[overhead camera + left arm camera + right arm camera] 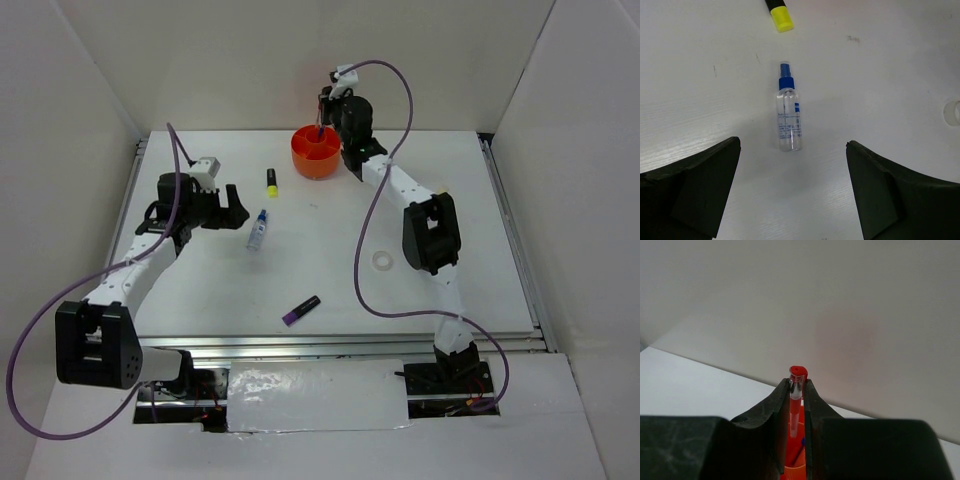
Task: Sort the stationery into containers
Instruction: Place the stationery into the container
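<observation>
Closest in the left wrist view are the two dark fingers of my left end effector, spread as wide as they go and gripping nothing. They hover above the white worktop. Between and just beyond the fingertips lies a small clear bottle with a blue cap, flat on its side, cap pointing away from me. Past it lies a yellow highlighter, of which only the yellow end and a bit of black show at the top edge. A pale tape ring is cut off by the right edge.

My right end effector is pressed together on a thin clear pen with a red top, pinching it upright between the fingers. Directly below it is the round orange organiser, and something blue shows inside it; I cannot tell what. Whether the pen's lower end touches the bottom is hidden from me.

From above, the organiser stands near the far edge of the worktop, with my right end effector over it. The yellow highlighter lies just left of the organiser, and the bottle nearer, beside my left end effector. The tape ring lies flat by my right arm. A purple highlighter with a black cap lies well apart, towards the near edge.
</observation>
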### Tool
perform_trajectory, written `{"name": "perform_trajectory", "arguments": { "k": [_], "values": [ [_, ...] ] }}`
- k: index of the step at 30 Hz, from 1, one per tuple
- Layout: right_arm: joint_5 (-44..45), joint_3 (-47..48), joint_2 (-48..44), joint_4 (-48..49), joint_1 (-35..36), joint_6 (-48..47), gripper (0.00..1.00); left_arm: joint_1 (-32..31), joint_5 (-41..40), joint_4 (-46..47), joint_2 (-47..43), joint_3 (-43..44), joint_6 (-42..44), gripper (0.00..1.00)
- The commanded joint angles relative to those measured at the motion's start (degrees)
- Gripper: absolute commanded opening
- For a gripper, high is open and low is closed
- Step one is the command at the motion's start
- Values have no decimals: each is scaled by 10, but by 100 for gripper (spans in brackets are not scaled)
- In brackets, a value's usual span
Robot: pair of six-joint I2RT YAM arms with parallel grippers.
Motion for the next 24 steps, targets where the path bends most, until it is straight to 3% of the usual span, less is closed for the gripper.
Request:
{"name": "perform_trajectory", "arguments": {
  "k": [1, 9, 12, 13, 15, 19, 24],
  "values": [
    [2, 17, 15, 24, -1, 12, 0, -2, -10, 22, 5, 21, 5, 99],
    [-7, 7, 28, 12, 0, 14, 1, -5, -55, -30, 42, 58, 7, 99],
    [-6, -9, 26, 15, 0, 14, 20, -7, -89, -70, 66, 85, 16, 99],
    [-8, -15, 25, 15, 0, 13, 32, -9, -99, -75, 68, 88, 19, 99],
    [-10, -21, 19, 11, 0, 13, 46, -11, -108, -82, 75, 93, 23, 99],
    [-18, -41, -3, 0, 0, 15, 55, -21, -110, -95, 79, 103, 23, 99],
    [-20, -93, -85, -26, 0, 19, 57, -48, -133, -129, 105, 109, 0, 94]
  ]
}}
